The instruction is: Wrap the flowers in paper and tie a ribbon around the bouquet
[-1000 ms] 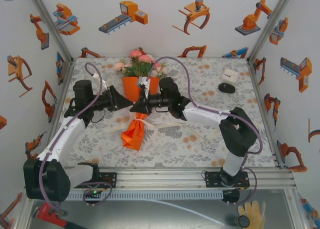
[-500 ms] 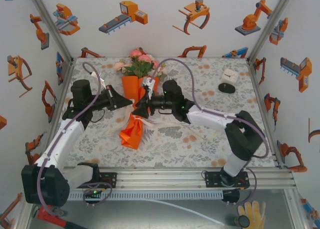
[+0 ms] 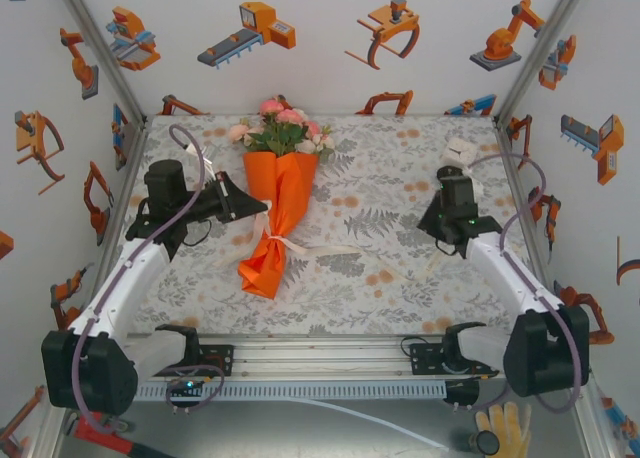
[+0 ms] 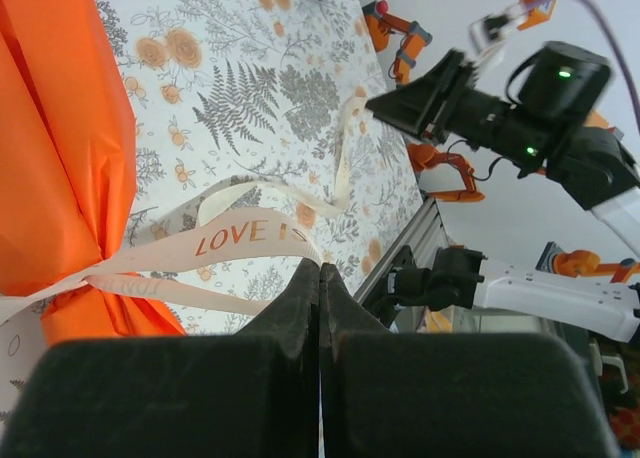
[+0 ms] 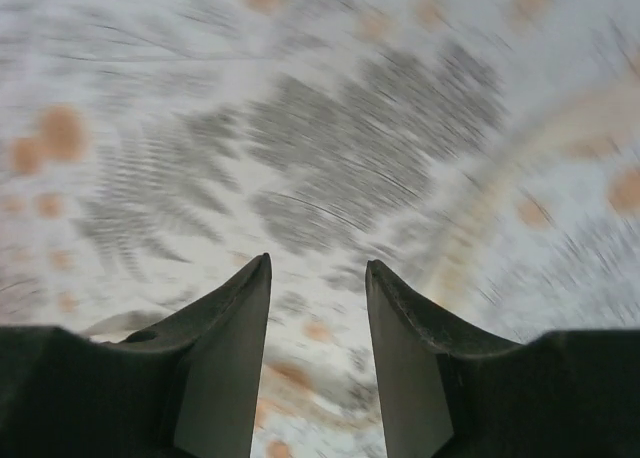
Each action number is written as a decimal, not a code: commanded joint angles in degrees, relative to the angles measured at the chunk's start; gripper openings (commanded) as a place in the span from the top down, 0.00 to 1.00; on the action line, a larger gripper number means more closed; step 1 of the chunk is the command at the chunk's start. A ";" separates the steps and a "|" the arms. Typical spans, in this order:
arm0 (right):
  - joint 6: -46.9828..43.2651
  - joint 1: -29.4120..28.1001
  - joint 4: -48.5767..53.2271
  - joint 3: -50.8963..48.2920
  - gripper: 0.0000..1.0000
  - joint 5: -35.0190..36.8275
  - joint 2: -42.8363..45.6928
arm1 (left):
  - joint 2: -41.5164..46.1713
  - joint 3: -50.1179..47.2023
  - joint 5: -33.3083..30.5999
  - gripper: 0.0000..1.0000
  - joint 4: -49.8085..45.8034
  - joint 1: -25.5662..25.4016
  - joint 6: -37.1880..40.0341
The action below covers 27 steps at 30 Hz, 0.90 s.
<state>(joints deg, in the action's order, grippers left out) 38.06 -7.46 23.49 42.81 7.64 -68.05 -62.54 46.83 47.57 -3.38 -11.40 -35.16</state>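
The bouquet (image 3: 277, 213) lies on the floral cloth left of centre, an orange paper (image 3: 283, 183) cone with the flowers (image 3: 280, 130) at its far, wide end. A cream ribbon (image 3: 285, 244) is tied at its waist, and one tail trails right across the cloth. My left gripper (image 3: 264, 210) sits against the cone's left edge. In the left wrist view its jaws (image 4: 320, 266) are pressed shut on a ribbon (image 4: 250, 228) strand printed "LOVE IS", beside the paper (image 4: 60, 128). My right gripper (image 3: 430, 226) hovers over bare cloth at the right, open (image 5: 317, 264) and empty.
A small white box (image 3: 460, 148) stands at the back right, just beyond the right wrist. White walls with orange stickers enclose the cloth on three sides. The metal rail (image 3: 330, 356) with the arm bases runs along the near edge.
My right gripper let go at the bouquet's waist, opened and swung away to the right side. The left gripper closed and stayed beside the cone, and the bouquet shifted slightly.
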 commanded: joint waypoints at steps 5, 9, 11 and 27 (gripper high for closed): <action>3.08 7.46 3.50 -1.32 0.58 -8.14 -9.35 | 3.35 1.16 0.88 1.00 -1.94 -0.73 3.54; 6.87 7.46 4.31 -2.08 0.62 -2.86 -13.07 | 3.77 1.40 0.33 1.00 -2.91 -0.91 4.30; 7.56 7.46 3.36 -3.08 0.64 -0.62 -14.04 | 3.91 1.38 0.26 1.00 -2.88 -0.90 4.34; 15.99 -25.37 -5.47 27.36 1.00 -21.57 -19.41 | 3.33 0.29 -1.96 1.00 -2.75 -2.16 6.52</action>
<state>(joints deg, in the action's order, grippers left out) 48.36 -26.37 23.57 62.67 -6.52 -82.63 -59.99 46.81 44.80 -8.69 -12.86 -29.30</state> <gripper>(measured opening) 0.003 0.008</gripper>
